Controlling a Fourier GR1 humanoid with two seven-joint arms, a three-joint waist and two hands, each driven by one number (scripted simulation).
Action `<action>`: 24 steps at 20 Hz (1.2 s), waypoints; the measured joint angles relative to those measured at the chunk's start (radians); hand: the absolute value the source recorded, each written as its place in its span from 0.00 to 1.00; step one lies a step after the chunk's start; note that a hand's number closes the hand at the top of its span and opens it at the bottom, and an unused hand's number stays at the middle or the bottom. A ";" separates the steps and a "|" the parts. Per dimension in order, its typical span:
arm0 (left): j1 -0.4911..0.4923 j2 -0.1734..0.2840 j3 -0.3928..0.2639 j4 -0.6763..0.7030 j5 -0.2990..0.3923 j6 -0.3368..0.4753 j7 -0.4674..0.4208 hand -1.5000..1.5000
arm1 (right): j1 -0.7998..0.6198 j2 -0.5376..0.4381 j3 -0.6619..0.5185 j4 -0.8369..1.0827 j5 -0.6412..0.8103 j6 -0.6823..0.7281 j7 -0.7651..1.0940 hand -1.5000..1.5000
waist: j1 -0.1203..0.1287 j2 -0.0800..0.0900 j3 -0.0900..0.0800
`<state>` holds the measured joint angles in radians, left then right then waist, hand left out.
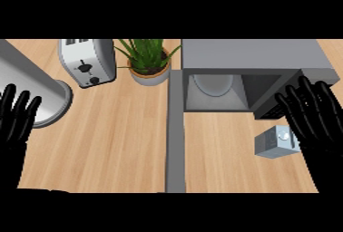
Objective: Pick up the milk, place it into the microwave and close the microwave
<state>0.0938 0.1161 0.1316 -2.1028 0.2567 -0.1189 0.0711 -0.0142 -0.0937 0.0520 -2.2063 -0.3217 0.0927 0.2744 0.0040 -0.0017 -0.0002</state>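
- Milk was in a small grey carton with a round cap on top, standing on the wooden counter, in front of the microwave and a bit to the right.
- The microwave was open, its door swung out to the left, and a round plate showed inside.
- The right hand was just beside the carton, on its right side, with its fingers straight and spread wide. It held nothing, and I could not tell if it touched the carton.
- The left hand rested at the left edge, well apart from the milk, fingers up and spread, holding nothing.
- The carton looked light and a little soft, so I think a hard squeeze could bend its sides.
- Its sides looked flat and smooth, so it might slip.
- I think the best place to hold it was around the middle, thumb on one flat side and fingers on the other, not by the small cap.
- It looked easy to tip over if pushed near the top.
- A toaster, a plant and a big grey pot stood far from the milk.
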 measured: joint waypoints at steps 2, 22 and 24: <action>0.026 0.005 0.025 0.002 0.026 -0.028 -0.019 0.00 | -0.012 -0.005 -0.019 -0.002 -0.008 -0.004 0.016 0.00 | 0.000 0.000 0.000; 0.183 -0.006 0.144 -0.061 0.128 -0.178 -0.051 0.00 | 0.078 0.013 -0.140 0.240 0.137 0.002 -0.203 0.00 | 0.000 0.001 0.000; 0.211 -0.018 0.148 -0.077 0.133 -0.194 -0.056 0.00 | 0.060 -0.006 -0.171 0.266 0.126 0.003 -0.189 0.00 | 0.001 0.001 0.000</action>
<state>0.3050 0.0984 0.2796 -2.1793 0.3894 -0.3133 0.0154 0.0460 -0.0993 -0.1194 -1.9407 -0.1959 0.0960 0.0856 0.0046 -0.0006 0.0002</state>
